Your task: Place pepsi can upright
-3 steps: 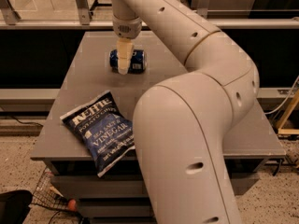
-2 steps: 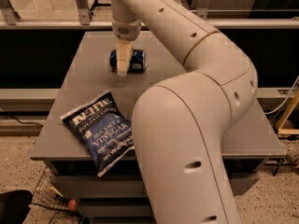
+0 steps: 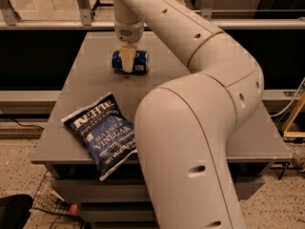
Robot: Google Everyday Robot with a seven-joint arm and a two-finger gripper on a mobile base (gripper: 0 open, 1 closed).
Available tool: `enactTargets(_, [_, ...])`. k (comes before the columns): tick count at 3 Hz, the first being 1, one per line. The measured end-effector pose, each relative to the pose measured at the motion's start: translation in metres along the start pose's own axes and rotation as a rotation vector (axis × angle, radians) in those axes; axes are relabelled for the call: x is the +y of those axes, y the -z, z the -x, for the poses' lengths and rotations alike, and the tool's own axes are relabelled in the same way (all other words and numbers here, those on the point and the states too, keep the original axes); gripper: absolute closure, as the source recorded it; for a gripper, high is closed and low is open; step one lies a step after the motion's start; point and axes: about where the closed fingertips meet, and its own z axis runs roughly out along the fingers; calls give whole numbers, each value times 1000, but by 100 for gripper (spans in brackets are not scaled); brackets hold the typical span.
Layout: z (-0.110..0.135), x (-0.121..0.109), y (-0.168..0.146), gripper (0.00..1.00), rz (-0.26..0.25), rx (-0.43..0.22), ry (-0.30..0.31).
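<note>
The pepsi can is a small dark-blue can with white lettering. It lies on its side on the far part of the grey table. My gripper comes straight down from the arm onto the middle of the can and covers its centre. Both ends of the can show to the left and right of the gripper. The can rests on the tabletop.
A large dark-blue chip bag lies flat at the near left of the table, overhanging the front edge. My big white arm fills the near right. A metal railing runs behind the table. A wire basket sits on the floor.
</note>
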Motion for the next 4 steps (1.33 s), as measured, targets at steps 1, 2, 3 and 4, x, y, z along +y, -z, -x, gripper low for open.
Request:
enactTargets(1, [4, -3, -4, 66, -9, -10, 1])
enactTargets(2, [6, -5, -7, 88, -15, -17, 2])
enactTargets(3, [8, -6, -8, 100, -17, -20, 2])
enactTargets(4, [8, -6, -8, 100, -18, -21, 2])
